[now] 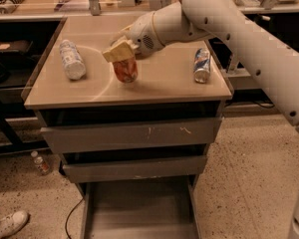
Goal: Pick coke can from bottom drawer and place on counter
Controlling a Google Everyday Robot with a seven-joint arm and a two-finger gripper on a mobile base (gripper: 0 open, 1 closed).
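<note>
Here, tool (120, 52) clamped atop coke can (125, 71)

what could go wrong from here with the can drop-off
The gripper holds the coke can near its top; released before it sits flat on the counter, it may tip and roll.
The arm hangs close above the blue can near the counter's edge; withdrawing could knock it off.
The bottom drawer stands open; the base could bump it.

Smooth white arm (249, 39), dark screw dots; tan jaws above the counter (164, 81).
</note>
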